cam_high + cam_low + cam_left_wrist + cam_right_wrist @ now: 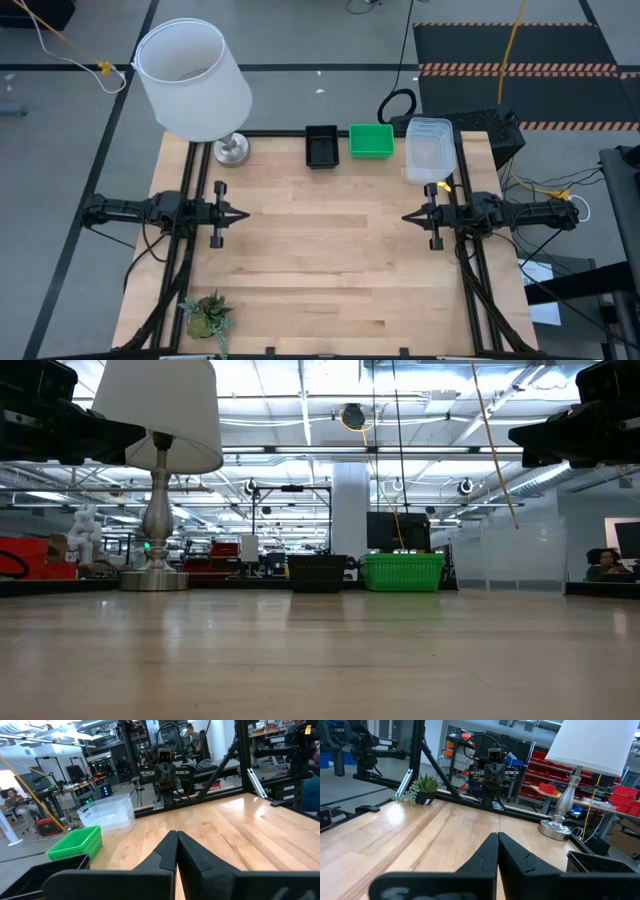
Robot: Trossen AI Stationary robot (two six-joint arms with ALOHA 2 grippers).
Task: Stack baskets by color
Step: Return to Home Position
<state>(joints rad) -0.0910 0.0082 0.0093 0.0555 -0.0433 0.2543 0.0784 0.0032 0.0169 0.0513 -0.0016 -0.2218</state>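
Along the table's far edge stand three baskets: a black one, a bright green one and a clear translucent one at the far right. All rest on their bottoms. My left gripper waits shut at the table's left side, pointing level toward the right. My right gripper waits shut at the right side, pointing level toward the left. Both are well short of the baskets. The left wrist view shows the clear, green and black baskets beyond my shut fingers.
A lamp with a big white shade and metal foot stands at the far left corner. A small potted plant sits near the front left corner. Bare wooden tabletop lies between the grippers.
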